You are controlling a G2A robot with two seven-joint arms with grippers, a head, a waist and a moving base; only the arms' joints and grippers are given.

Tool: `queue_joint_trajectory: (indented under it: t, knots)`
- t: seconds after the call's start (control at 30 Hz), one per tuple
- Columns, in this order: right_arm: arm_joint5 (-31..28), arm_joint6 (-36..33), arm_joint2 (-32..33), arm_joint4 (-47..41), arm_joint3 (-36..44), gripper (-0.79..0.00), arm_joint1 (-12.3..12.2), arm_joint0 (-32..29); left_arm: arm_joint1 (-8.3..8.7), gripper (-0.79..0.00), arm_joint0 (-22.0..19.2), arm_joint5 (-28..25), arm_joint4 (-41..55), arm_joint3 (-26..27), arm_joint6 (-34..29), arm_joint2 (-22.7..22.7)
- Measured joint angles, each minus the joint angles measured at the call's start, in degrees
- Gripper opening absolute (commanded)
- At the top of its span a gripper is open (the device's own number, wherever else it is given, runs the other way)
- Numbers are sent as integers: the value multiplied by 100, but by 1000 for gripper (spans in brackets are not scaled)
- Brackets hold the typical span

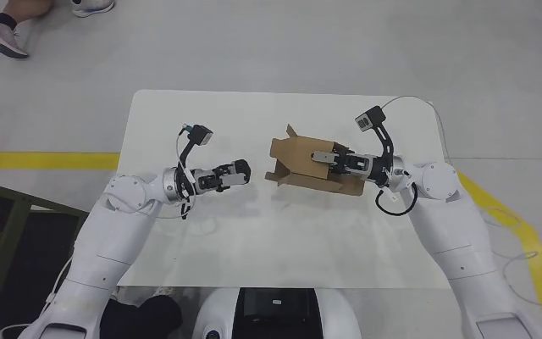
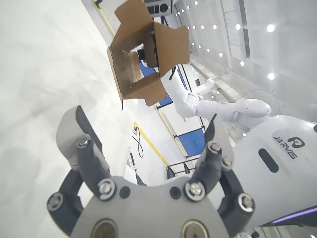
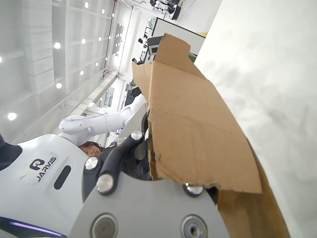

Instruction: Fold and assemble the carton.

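Note:
A brown cardboard carton point(image 1: 309, 163) is held up on its side above the white table point(image 1: 254, 246), right of centre, with its end flaps spread open. My right gripper point(image 1: 323, 158) is shut on the carton's upper wall at the end nearest that arm. In the right wrist view that wall point(image 3: 188, 125) covers the fingertips. My left gripper point(image 1: 240, 172) hangs open and empty a short way left of the carton, apart from it. The left wrist view looks between its open fingers point(image 2: 146, 117) into the carton's open end point(image 2: 171, 48), where the right gripper point(image 2: 148, 50) shows inside.
The table's near half and left side are bare. Its far edge point(image 1: 279, 91) runs close behind the carton. A yellow line point(image 1: 51, 159) marks the floor to the left of the table.

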State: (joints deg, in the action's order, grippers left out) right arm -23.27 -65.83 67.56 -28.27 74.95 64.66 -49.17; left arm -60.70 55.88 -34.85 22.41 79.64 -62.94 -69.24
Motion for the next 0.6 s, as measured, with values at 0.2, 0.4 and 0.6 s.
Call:
queue_joint_trajectory:
  t: [0.2, 0.4, 0.6]
  knots:
    - [0, 0, 0, 0, 0, -785, 0, 0, 23, 0, 15, -1055, -81, -88, 358, -3]
    - [0, 0, 0, 0, 0, -785, 0, 0, 151, 0, -24, -2106, -1303, -213, 1449, 225]
    - [0, 0, 0, 0, 0, -785, 0, 0, 200, 0, 64, -2316, -1660, 90, 1734, -2]
